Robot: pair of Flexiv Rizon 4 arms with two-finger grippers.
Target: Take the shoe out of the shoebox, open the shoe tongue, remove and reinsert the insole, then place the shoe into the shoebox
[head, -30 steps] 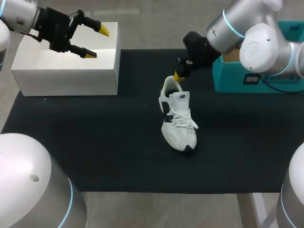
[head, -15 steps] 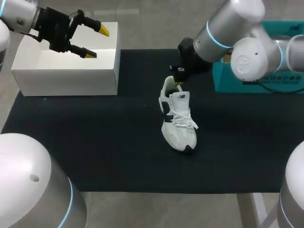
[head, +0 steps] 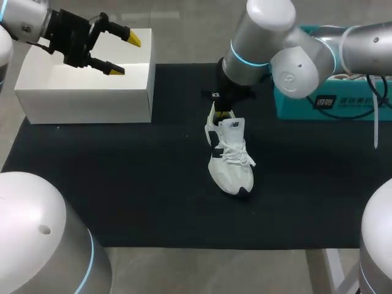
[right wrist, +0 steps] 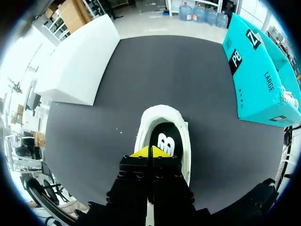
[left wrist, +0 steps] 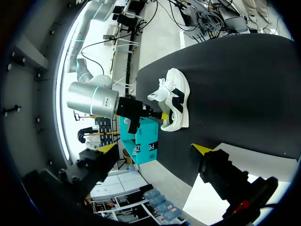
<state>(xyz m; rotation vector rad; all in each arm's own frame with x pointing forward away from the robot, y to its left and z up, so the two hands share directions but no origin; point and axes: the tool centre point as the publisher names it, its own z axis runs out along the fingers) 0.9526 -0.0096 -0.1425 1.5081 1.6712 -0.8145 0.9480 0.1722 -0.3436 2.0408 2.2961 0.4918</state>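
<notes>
The shoe [head: 228,153] lies in the middle of the mat [head: 122,184]; behind it stand the left box [head: 86,92] and right box [head: 334,104] (well apart).

The white shoe [head: 229,165] has black accents; the mat [head: 122,184] is black.

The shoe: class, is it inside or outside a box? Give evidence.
Outside. The shoe stands upright on the black mat, apart from the white box and the teal box.
</notes>
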